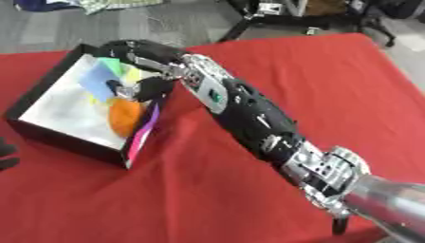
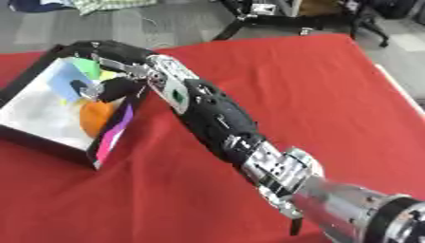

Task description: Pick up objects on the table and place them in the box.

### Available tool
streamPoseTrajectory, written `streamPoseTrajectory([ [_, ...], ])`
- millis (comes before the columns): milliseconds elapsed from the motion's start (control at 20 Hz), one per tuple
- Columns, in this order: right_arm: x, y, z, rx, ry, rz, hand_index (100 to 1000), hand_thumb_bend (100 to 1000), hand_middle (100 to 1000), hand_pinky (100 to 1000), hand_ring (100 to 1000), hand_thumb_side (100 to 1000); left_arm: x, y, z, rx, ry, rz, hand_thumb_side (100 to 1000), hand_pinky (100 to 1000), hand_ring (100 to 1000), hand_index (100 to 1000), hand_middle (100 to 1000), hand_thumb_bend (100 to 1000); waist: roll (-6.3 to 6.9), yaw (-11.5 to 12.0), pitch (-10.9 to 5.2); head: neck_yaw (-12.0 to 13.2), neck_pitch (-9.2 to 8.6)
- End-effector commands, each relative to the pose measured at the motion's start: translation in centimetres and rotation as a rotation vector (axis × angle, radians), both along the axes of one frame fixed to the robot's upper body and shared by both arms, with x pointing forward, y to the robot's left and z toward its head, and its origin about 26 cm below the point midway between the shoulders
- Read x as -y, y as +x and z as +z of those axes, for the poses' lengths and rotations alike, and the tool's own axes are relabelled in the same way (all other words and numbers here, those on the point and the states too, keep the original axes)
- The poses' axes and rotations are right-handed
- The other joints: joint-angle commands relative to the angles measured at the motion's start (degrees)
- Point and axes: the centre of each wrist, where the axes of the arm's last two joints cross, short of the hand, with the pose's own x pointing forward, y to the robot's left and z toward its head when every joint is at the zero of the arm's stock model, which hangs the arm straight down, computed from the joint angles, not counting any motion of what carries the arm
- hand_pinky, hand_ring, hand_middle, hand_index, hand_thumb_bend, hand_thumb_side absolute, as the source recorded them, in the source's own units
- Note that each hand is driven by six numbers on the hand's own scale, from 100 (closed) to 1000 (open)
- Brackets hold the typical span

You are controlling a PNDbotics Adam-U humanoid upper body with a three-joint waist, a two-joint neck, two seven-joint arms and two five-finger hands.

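A black box [image 1: 50, 128] with a pale inside stands at the table's far left. In it lie a blue piece [image 1: 98, 78], a green piece [image 1: 112, 64] and an orange round thing [image 1: 126, 116]; a magenta and purple print is on the outside of the box's right wall. My right hand [image 1: 145, 71] reaches over the box's right side, just above the orange thing; whether it holds anything is hidden. A dark bit of my left hand [image 1: 5, 152] shows at the left edge, beside the box.
A red cloth [image 1: 315, 80] covers the table, and my right arm [image 1: 257, 118] crosses it diagonally from the lower right. Grey floor and dark stands lie beyond the far edge.
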Motion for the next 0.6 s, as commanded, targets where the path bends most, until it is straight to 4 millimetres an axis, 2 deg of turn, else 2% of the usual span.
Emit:
streamPoseTrajectory([
  [50,-0.8,-0.4,2.2,0.041,0.012,0.051,975,100,942,1000,935,711,0.1,0.1,0.9,0.03,-0.003,-0.013,935,747,746,725,598,100,0.24,0.1,0.27,-0.1,-0.61],
  [200,-0.9,-0.7,2.6,0.038,0.031,0.058,972,100,934,1000,923,659,0.1,0.1,0.9,0.031,-0.004,-0.012,935,747,746,725,598,100,0.23,0.0,0.29,0.0,-0.61],
  [300,-0.8,-1.0,2.9,0.042,0.067,0.06,963,100,921,1000,909,597,0.0,0.1,0.9,0.029,-0.003,-0.009,935,747,746,725,600,100,0.24,-0.3,0.2,0.2,-0.53],
  [350,-0.7,-1.1,3.3,0.051,0.093,0.063,956,100,909,1000,899,535,-0.1,0.0,0.8,0.028,-0.002,-0.006,934,747,746,725,601,100,0.23,-0.6,0.11,0.5,-0.39],
  [400,-0.5,-1.4,3.7,0.065,0.119,0.066,955,100,905,1000,896,522,-0.2,0.0,0.8,0.027,-0.002,-0.002,934,747,746,725,601,100,0.22,-0.8,0.02,0.7,-0.27],
  [450,-0.3,-1.6,4.1,0.08,0.146,0.069,950,100,878,1000,874,448,-0.4,0.0,0.7,0.025,-0.001,0.003,935,747,746,725,602,100,0.22,-1.2,-0.07,1.0,-0.25],
  [600,0.9,-3.0,5.6,0.112,0.255,0.081,942,100,840,1000,828,398,-1.0,-0.1,0.4,0.017,0.001,0.028,935,747,746,725,602,100,0.24,-2.7,-0.45,2.7,-0.24],
])
